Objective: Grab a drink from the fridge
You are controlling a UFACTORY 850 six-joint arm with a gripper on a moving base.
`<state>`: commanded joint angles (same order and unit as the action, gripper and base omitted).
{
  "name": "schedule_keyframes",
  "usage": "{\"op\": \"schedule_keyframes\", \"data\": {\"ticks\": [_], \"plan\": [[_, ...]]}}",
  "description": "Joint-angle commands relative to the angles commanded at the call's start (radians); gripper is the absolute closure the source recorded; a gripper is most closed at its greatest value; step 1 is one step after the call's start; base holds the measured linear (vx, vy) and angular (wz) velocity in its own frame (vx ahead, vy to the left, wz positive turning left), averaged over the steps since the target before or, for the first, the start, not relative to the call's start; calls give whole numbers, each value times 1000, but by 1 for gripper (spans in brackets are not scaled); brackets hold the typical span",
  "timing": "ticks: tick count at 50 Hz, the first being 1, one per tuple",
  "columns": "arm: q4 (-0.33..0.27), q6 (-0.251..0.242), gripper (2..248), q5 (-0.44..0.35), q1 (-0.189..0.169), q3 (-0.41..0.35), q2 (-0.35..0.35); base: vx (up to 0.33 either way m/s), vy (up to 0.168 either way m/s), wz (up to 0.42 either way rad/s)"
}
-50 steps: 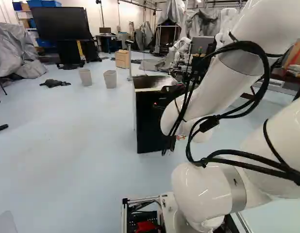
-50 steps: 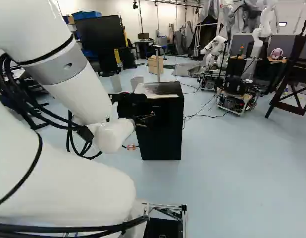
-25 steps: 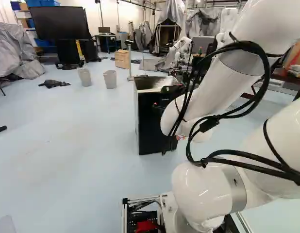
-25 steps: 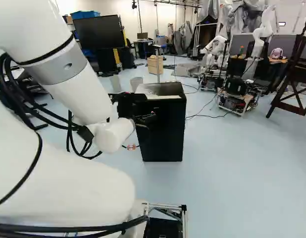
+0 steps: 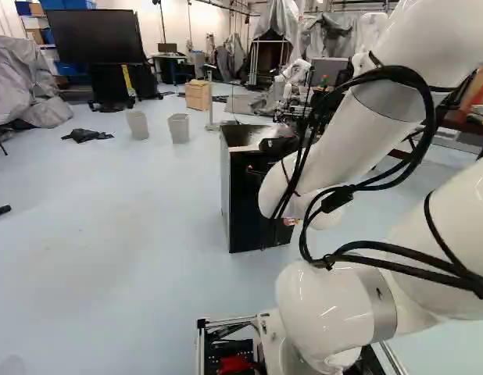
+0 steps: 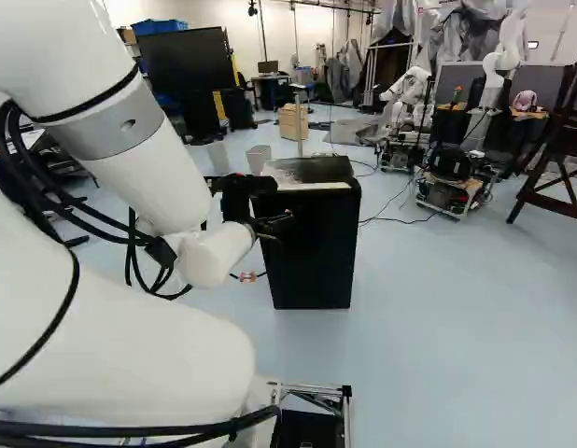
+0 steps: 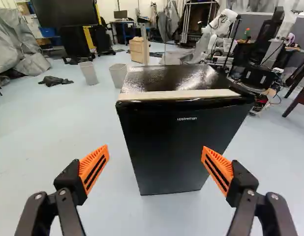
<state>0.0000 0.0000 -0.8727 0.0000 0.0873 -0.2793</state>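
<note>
In the right base view my gripper (image 6: 274,225) is partly hidden by the wrist, in front of the upper part of the small black fridge (image 6: 316,252). The wrist view shows the gripper (image 7: 155,169) wide open with nothing between its orange pads. Ahead of it stands the upright fridge (image 7: 179,142), its door shut and facing the fingers, with a pale strip along the top front edge. A stretch of floor shows between fingertips and door. In the left base view the arm covers the right part of the fridge (image 5: 245,207). No drink is visible.
Two grey bins (image 7: 118,74) and a wooden drawer unit (image 7: 138,49) stand behind the fridge. Another robot (image 6: 452,173) is beyond it on the right, with cables on the floor. A dark wooden frame (image 6: 557,177) stands at the far right of the right base view.
The base has moved: the fridge now appears slightly larger and farther right in both base views, with more of its side showing in the left one. My arm keeps its pose.
</note>
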Motion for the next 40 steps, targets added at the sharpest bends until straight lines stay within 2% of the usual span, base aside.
{"op": "schedule_keyframes", "data": {"ticks": [40], "plan": [[0,0,3,0,0,0,0,48,83,42]]}}
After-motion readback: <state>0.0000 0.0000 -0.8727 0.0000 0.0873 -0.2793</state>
